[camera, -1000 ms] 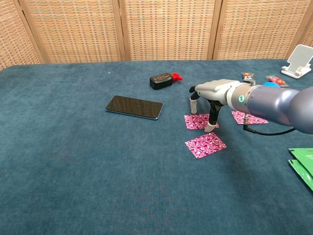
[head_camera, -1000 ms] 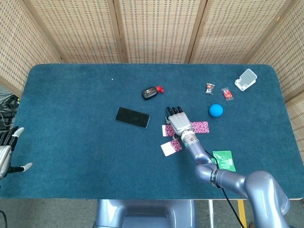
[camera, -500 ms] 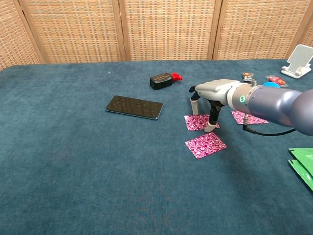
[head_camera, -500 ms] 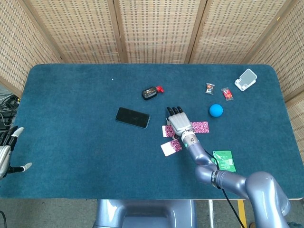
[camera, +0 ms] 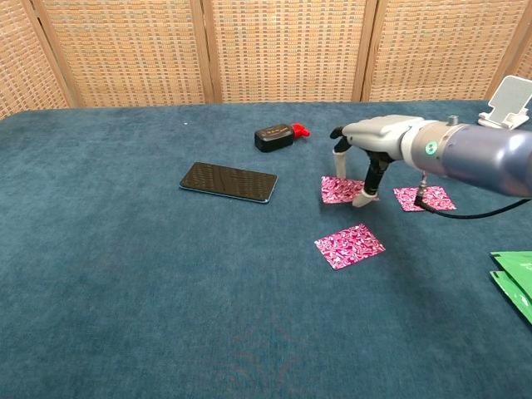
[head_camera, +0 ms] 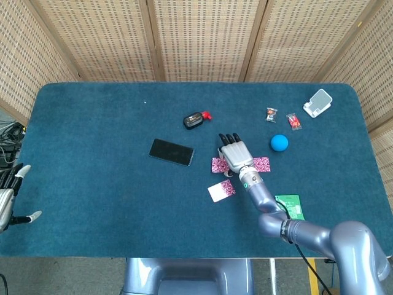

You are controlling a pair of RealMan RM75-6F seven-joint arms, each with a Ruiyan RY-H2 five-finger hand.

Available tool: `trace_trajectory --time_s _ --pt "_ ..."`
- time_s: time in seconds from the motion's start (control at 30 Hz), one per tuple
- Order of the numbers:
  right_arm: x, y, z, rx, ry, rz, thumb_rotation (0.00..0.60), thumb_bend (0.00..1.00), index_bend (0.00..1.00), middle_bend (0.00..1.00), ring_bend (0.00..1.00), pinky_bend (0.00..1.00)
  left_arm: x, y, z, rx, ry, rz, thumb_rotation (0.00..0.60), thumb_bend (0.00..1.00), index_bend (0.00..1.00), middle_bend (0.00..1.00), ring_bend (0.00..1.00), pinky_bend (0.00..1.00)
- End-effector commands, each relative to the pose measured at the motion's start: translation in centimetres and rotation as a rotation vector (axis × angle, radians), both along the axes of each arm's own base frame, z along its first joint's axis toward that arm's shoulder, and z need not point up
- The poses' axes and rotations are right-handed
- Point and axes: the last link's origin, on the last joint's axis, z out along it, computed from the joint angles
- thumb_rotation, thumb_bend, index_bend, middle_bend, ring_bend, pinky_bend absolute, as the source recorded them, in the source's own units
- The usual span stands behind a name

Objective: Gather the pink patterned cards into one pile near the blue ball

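Two of the three pink patterned cards lie on the blue table. My right hand [head_camera: 236, 153] [camera: 376, 141] stands over the middle card [camera: 341, 189] [head_camera: 218, 165], fingertips and thumb gripping it just off the table. A second card [head_camera: 261, 164] [camera: 424, 198] lies just right of the hand, below the blue ball [head_camera: 279, 142]. The third card [head_camera: 221, 190] [camera: 349, 245] lies alone nearer the front edge. In the chest view my right arm hides the ball. My left hand [head_camera: 9, 196] hangs off the table's left edge, fingers spread, holding nothing.
A black phone [head_camera: 171, 152] [camera: 228, 181] lies left of the cards. A black device with a red tip [head_camera: 195, 119] sits behind them. Two snack packets [head_camera: 271, 114], a white phone stand [head_camera: 318, 102] and green packets [head_camera: 290, 207] occupy the right side.
My right hand has moved right and away from me, carrying the middle card with it toward the card near the ball. The other two cards have not moved.
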Motion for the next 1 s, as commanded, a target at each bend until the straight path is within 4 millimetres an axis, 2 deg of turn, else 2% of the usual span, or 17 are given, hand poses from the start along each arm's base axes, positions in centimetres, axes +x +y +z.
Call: trace_trajectory --time_s 0.03,0.23,0.37,0.63,1.0 --pt "-1.8 0.0 2.3 -0.037 0.035 -0.003 0.600 0.38 0.51 0.00 0.00 0.00 0.1 -0.1 0.0 -0.003 0.000 -0.004 0.600 0.00 0.00 0.00 0.00 0.00" --pt "-4.8 -0.1 4.8 -0.063 0.081 -0.040 0.600 0.38 0.51 0.00 0.00 0.00 0.4 -0.1 -0.1 -0.007 0.003 -0.015 0.600 0.00 0.00 0.00 0.00 0.00" --pt "-6.5 0.0 5.5 -0.065 0.094 -0.074 0.600 0.38 0.51 0.00 0.00 0.00 0.5 -0.1 -0.2 -0.009 0.005 -0.017 0.600 0.00 0.00 0.00 0.00 0.00" --pt "-8.4 0.2 4.8 -0.051 0.143 -0.088 0.600 0.38 0.50 0.00 0.00 0.00 0.6 -0.1 -0.4 -0.012 0.008 -0.015 0.600 0.00 0.00 0.00 0.00 0.00" --pt "-9.3 -0.1 4.4 -0.040 0.165 -0.090 0.600 0.38 0.50 0.00 0.00 0.00 0.4 0.0 -0.4 -0.009 0.008 -0.007 0.600 0.00 0.00 0.00 0.00 0.00"
